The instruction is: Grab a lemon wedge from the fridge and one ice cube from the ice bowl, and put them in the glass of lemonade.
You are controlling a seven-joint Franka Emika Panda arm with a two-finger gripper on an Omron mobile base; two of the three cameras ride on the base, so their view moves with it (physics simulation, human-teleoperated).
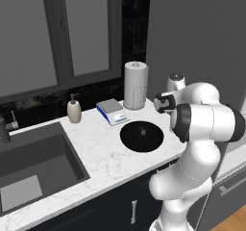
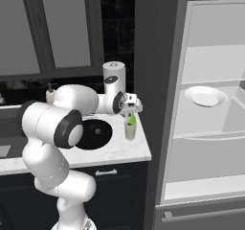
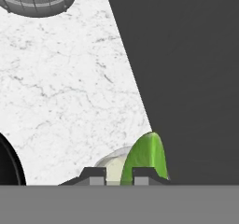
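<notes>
Lemon wedge point(image 3: 145, 157) sits below the open gripper, in the top of the glass of lemonade point(image 2: 130, 130) near the table's point(image 1: 105, 153) right edge.

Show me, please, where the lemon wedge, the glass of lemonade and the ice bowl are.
lemon wedge point(image 3: 145, 155): hand view, its green curved face.
glass of lemonade point(image 2: 130, 132): right base view, its clear side wall.
ice bowl point(image 1: 129, 137): left base view, its black inner wall at left.

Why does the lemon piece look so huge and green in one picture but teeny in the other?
In the hand view the camera sits right next to the lemon wedge, so it looks big; in the right base view it is far off, a small green bit at the glass. Both look sharp, with flat, even light and no glare.
</notes>
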